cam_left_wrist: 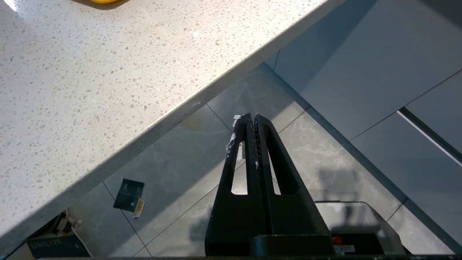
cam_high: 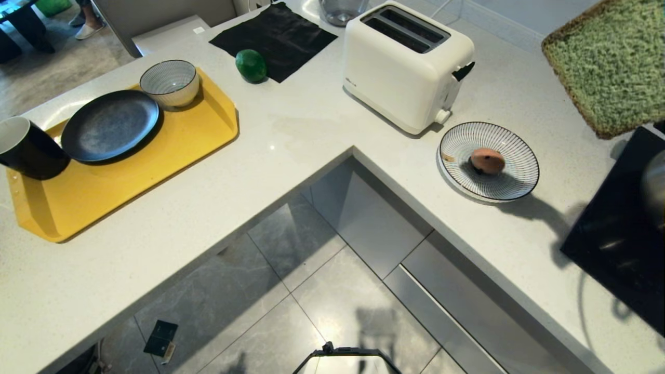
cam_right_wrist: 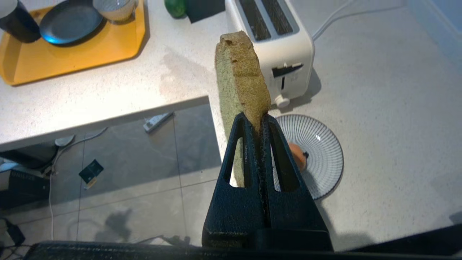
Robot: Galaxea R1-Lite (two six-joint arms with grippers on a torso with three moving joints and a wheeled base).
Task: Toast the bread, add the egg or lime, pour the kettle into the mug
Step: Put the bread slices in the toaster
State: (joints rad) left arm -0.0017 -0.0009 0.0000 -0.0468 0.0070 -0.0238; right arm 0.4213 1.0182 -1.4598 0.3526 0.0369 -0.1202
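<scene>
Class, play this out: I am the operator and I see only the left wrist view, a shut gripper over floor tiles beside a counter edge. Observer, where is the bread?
Observer: The right gripper is shut on the bread, holding it in the air above the counter.
Operator: Is the toaster free?
Observer: Yes, both slots of the white toaster look empty.
Operator: Where is the egg?
Observer: The egg lies on a striped plate right of the toaster.
Operator: And the lime?
Observer: The lime sits at the edge of a black cloth, left of the toaster.
</scene>
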